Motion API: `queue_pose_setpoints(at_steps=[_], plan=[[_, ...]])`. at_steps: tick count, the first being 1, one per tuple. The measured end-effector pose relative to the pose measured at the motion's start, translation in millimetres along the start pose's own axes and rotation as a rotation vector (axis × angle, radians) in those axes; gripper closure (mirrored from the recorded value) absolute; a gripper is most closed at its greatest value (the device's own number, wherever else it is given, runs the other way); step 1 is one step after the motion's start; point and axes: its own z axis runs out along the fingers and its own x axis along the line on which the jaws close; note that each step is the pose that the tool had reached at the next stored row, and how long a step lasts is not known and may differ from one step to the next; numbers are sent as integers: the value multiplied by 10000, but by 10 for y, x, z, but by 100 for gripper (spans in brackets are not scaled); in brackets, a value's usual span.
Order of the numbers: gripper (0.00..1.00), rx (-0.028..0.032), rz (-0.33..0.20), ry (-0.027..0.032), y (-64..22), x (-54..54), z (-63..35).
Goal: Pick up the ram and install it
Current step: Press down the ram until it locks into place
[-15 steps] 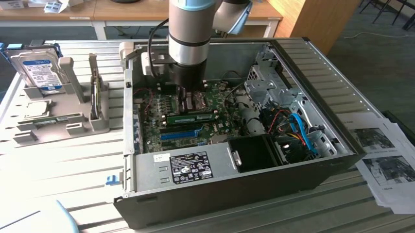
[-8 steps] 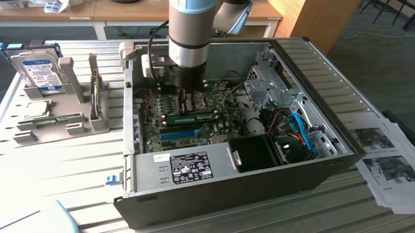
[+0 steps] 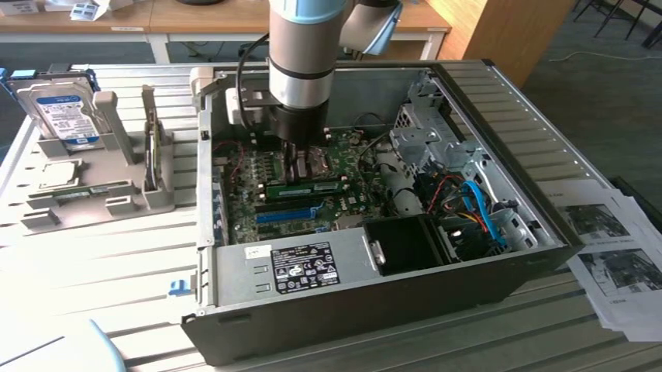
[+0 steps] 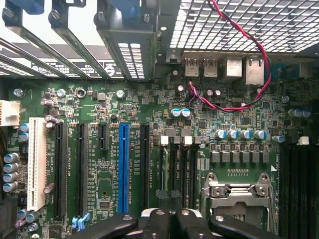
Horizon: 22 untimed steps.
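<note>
Arm reaching straight down, gripper shut

The gripper [image 4: 168,219] pointed downward below the vertical wrist, its black fingers [image 4: 158,225] pressed together.

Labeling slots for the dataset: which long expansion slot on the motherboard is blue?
The blue slot between black slots; the others are black, plus one white slot.

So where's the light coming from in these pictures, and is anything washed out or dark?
Exterior view: bright light on the grey table, while the inside of the computer case lies in shadow. Wrist view: the motherboard is evenly lit and crisp; light glares white through the slot covers and mesh.
</note>
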Motion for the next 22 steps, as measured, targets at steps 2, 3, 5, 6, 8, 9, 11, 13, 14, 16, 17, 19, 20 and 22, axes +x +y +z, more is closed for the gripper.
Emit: queue_pose_setpoints(at_steps=[2,3,5,6,8,9,11,13,14,16,17,19,20,22], plan=[[90,0,0,2,0,1,14],[90,-1,0,1,0,1,14],[90,0,0,1,0,1,15],[90,0,0,-1,0,1,18],[90,0,0,1,0,1,26],[90,-1,0,1,0,1,26],[90,-1,0,1,0,1,27],[90,0,0,1,0,1,28],[90,-1,0,1,-1,1,29],[90,-1,0,1,-1,1,32],[90,-1,0,2,0,2,33],[90,-2,0,2,0,2,35],[90,-2,0,2,0,2,36],[90,-1,0,1,-1,2,37]])
